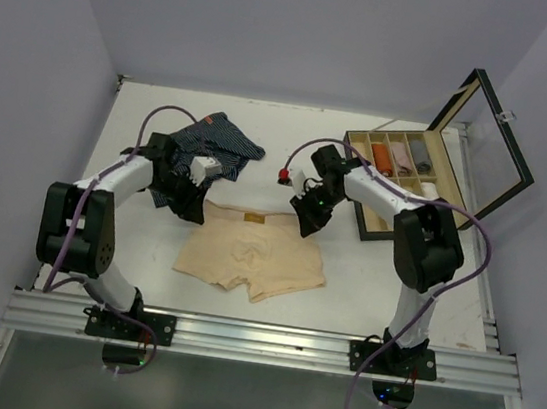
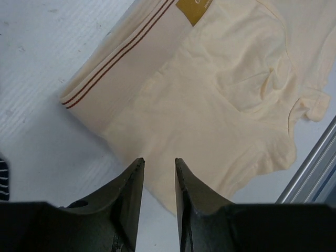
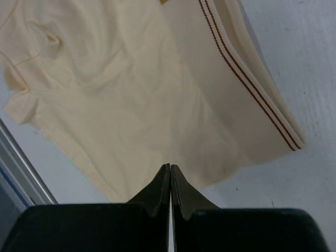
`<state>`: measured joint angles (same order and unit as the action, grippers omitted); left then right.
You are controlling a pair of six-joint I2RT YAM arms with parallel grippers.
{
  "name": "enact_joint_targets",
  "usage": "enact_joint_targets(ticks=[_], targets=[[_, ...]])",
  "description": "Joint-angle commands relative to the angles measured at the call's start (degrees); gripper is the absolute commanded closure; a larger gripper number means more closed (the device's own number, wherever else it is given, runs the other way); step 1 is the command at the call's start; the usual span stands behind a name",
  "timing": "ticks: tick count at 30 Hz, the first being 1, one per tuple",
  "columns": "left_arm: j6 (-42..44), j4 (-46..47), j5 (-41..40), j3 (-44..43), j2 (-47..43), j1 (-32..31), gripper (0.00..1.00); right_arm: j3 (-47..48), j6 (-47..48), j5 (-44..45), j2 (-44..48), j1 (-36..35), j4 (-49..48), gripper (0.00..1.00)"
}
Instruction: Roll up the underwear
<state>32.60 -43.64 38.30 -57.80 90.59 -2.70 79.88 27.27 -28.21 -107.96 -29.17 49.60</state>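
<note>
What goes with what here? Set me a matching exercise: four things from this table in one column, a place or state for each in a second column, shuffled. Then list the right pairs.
Things
1. beige underwear
2. navy underwear
3. wooden box
4. right pincer

Place or state
A. lid standing open
B. jaws closed together
C. spread flat between the two arms
D. bunched up on the far side, by the left arm

Pairs: 1-C, 2-D, 3-A, 4-B
</note>
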Motion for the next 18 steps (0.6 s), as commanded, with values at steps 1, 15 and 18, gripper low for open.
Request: enact_joint_targets(ticks=[1, 15, 18], targets=[[-5.52, 7.16, 0.63, 1.37, 4.06, -0.9, 0.67, -0.68, -3.09, 4.03, -3.66, 0.25, -5.92, 0.98], [-14.05, 10.52, -1.48, -30.5, 33.41, -4.33, 0.64, -6.06, -10.83, -11.82, 1.43, -15.03, -9.62, 0.84], [-12.74, 6.13, -1.04, -40.71, 35.63, -5.74, 0.56, -2.01, -11.36, -15.65, 5.29, -15.31, -9.27, 0.76]])
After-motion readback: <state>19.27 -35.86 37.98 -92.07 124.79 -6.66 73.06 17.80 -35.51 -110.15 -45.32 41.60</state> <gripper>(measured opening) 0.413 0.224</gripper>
